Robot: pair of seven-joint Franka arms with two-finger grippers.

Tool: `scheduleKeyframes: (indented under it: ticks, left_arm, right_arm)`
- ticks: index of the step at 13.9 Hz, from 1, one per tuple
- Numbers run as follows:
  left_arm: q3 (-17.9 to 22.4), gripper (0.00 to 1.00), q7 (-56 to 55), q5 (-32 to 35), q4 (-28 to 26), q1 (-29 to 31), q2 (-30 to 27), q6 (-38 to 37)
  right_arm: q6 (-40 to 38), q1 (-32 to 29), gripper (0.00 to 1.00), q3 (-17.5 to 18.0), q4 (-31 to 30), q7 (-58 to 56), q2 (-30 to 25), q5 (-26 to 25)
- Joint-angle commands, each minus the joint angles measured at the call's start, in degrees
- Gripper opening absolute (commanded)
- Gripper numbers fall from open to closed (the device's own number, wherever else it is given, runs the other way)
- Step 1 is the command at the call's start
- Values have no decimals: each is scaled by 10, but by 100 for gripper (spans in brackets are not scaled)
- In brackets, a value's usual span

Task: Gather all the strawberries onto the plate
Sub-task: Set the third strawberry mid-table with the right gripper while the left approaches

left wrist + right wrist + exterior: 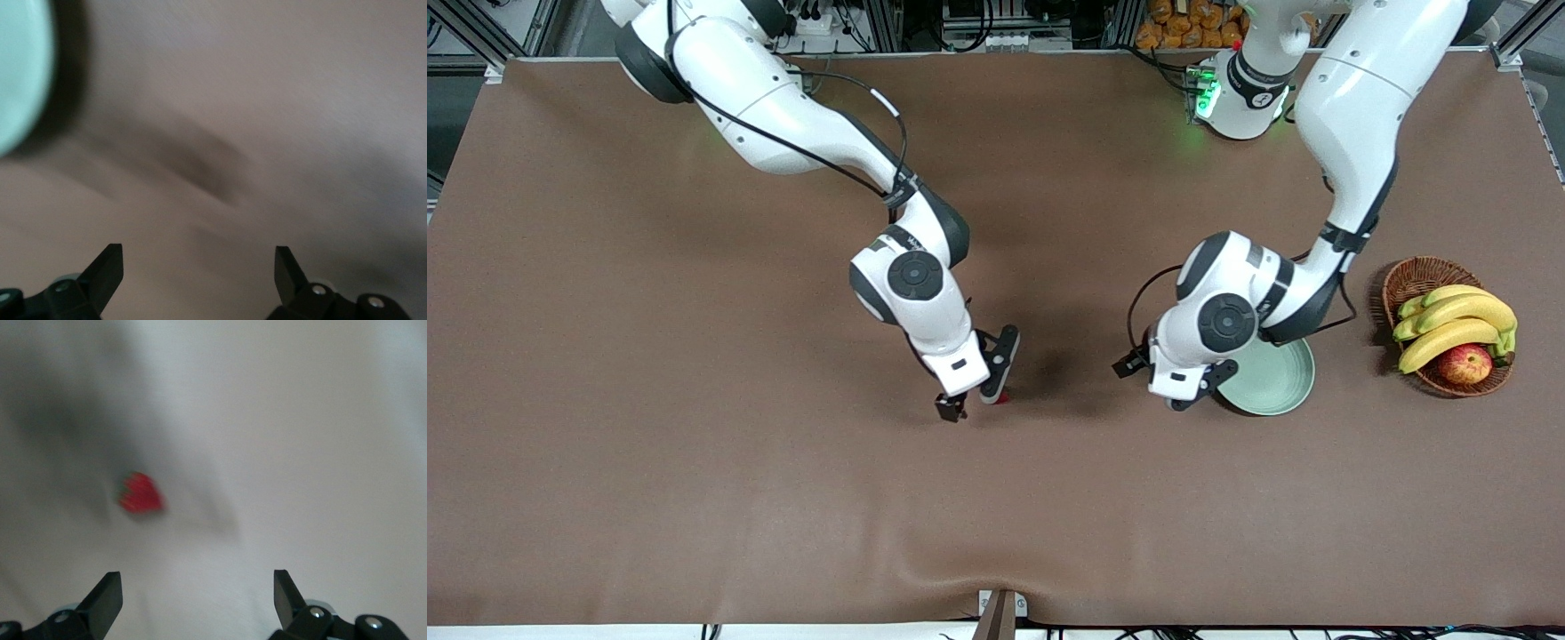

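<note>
The right gripper (971, 398) hangs with jaws wide and empty over a strawberry (141, 493) on the tablecloth (694, 462). The left gripper (1160, 380), jaws wide, hovers beside the plate (1276, 382).

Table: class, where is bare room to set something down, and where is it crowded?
Bare: the table toward the right arm's end, and the strip nearest the camera. Crowded: around the plate, left tool and basket.
</note>
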Motion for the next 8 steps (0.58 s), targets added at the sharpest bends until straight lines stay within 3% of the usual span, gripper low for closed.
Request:
scheduleKeyframes:
  ticks: [1,4,7,8]
  left_arm:
    - [1,100,-73,-36,65,-41,37,6]
    - [7,100,-172,-45,140,-91,89,37]
    - [7,100,-230,-48,166,-120,125,136]
    - [8,96,-253,-47,180,-136,140,159]
  right_arm:
    - [-12,-64,100,4,-12,22,-47,-3]
    - [-51,-148,100,8,-32,24,-107,2]
    - [-130,-209,100,8,-41,41,-172,12]
    - [-167,-224,100,6,-43,42,-204,28]
